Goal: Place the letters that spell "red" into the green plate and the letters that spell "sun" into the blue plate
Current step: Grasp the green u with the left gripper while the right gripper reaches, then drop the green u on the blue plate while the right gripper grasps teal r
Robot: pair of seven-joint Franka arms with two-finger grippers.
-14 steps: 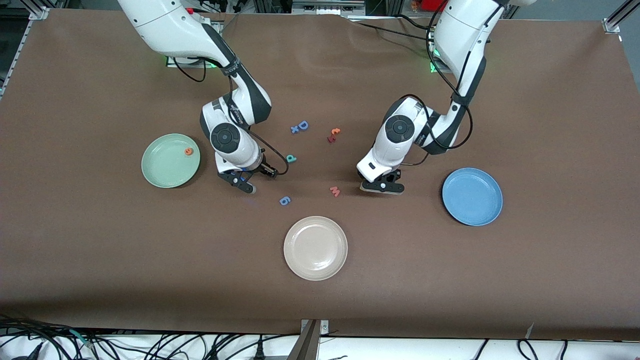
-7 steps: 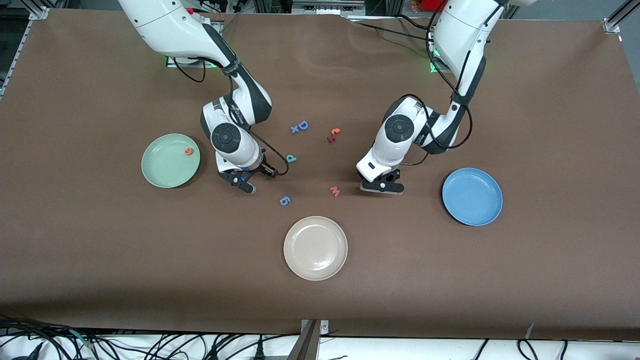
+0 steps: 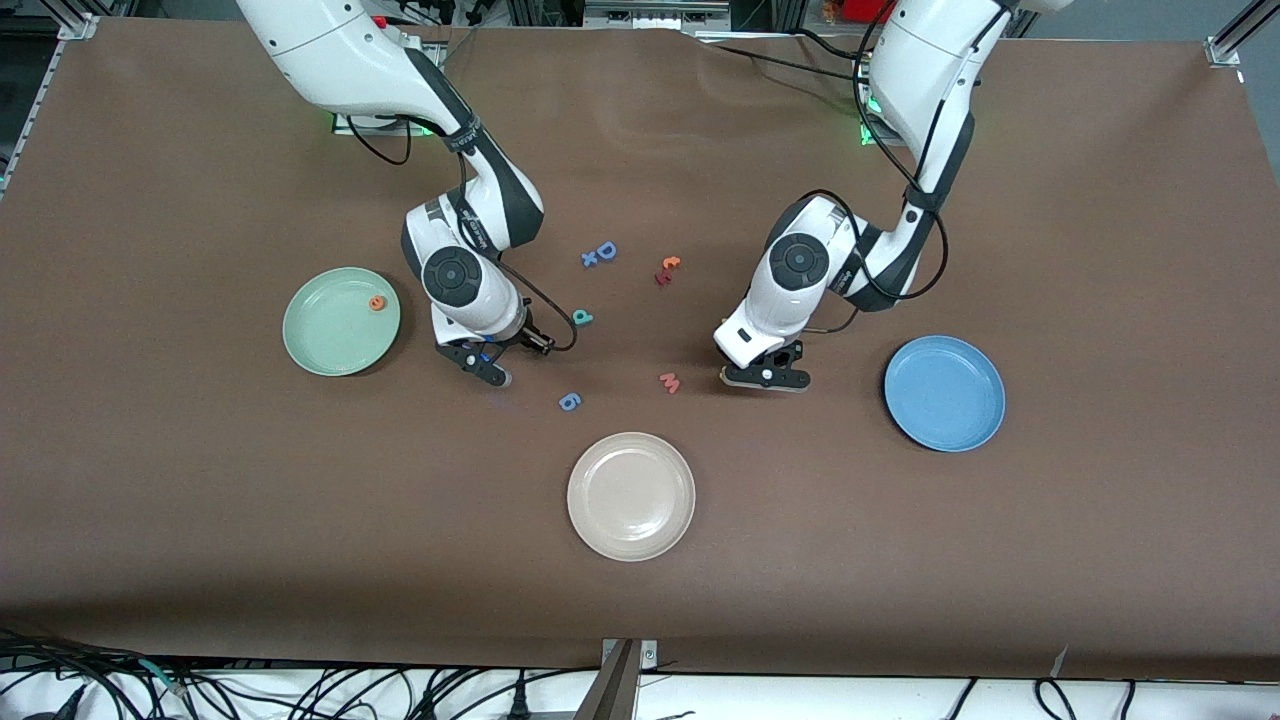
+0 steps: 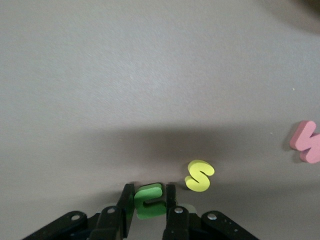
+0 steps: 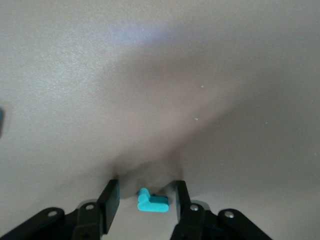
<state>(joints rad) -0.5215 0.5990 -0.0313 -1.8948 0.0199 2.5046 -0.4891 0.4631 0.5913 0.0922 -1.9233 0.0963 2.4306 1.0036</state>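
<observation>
In the left wrist view my left gripper (image 4: 149, 195) is shut on the green "n" (image 4: 149, 204) down at the table, with the yellow "s" (image 4: 199, 175) lying just beside it. In the front view that gripper (image 3: 765, 377) sits between the pink "w" and the blue plate (image 3: 944, 392) and hides both letters. My right gripper (image 5: 146, 192) stands open at the table with the thin teal "r" (image 5: 152, 202) lying between its fingers, clear of both. This gripper (image 3: 490, 362) is beside the green plate (image 3: 330, 335), which holds the orange "e" (image 3: 377, 303). The teal "d" (image 3: 582, 318) lies close by.
A beige plate (image 3: 631, 496) lies nearer to the front camera, midway between the arms. Loose on the table are a pink "w" (image 3: 669, 382), a blue figure (image 3: 569, 401), a blue "D" with a small cross (image 3: 600, 253) and a red and orange letter pair (image 3: 667, 269).
The left gripper's fingers have come together on the green "n". The right gripper's fingers have narrowed around the teal "r". Both arms have barely shifted.
</observation>
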